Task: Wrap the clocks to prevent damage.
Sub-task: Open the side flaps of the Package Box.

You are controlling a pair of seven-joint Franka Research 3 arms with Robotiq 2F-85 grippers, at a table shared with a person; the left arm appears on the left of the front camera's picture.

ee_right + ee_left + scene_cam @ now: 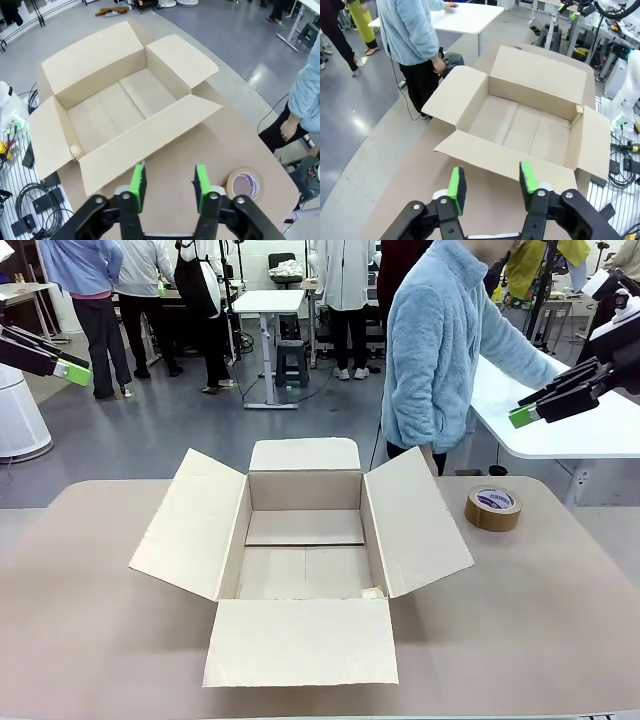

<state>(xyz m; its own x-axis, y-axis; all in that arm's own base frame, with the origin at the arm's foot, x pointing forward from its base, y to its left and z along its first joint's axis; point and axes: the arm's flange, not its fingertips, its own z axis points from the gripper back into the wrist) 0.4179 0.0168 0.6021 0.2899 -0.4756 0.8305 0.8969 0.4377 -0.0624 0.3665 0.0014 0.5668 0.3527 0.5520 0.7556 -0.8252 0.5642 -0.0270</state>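
Left tool (491, 172) and right tool (170, 172) gape empty; right wrist view adds tape roll (243, 184) near worktop's (210, 145) far corner.

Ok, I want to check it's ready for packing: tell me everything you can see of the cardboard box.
The cardboard box is plain brown board, rectangular, upright in the middle of the table. All four top flaps are spread outward. Inside, the bottom flaps' seams show, with a small pale bit at one corner, otherwise bare. Only the table touches it; the tape roll lies apart.
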